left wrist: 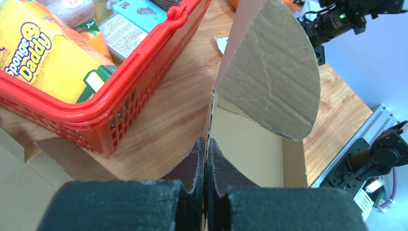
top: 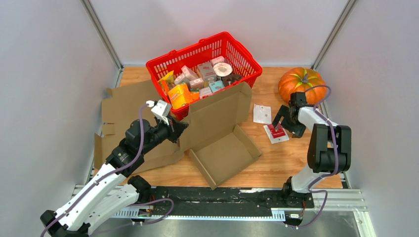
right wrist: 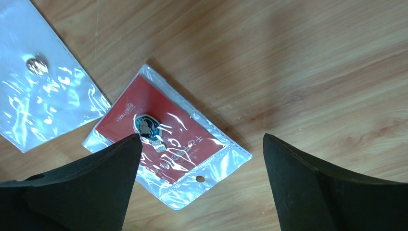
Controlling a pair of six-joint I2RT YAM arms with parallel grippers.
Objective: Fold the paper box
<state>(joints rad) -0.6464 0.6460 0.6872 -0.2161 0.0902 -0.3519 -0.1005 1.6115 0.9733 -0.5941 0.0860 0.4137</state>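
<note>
The brown cardboard box [top: 225, 148] lies partly folded at the table's middle, its tray open and its lid panel [top: 217, 114] standing up. My left gripper [top: 179, 129] is shut on the lid's left edge. In the left wrist view the thin cardboard edge [left wrist: 208, 120] runs between my closed fingers [left wrist: 196, 159], with a rounded flap [left wrist: 274, 72] above the tray floor [left wrist: 245, 149]. My right gripper [top: 284, 121] is open and empty over the table at the right, above a red card in a clear bag [right wrist: 166, 144].
A red basket [top: 205, 71] full of packets stands behind the box. Flat cardboard sheets [top: 126, 106] lie at the left. An orange pumpkin [top: 300, 83] sits at the back right. A second clear bag [top: 262, 113] lies beside the red card.
</note>
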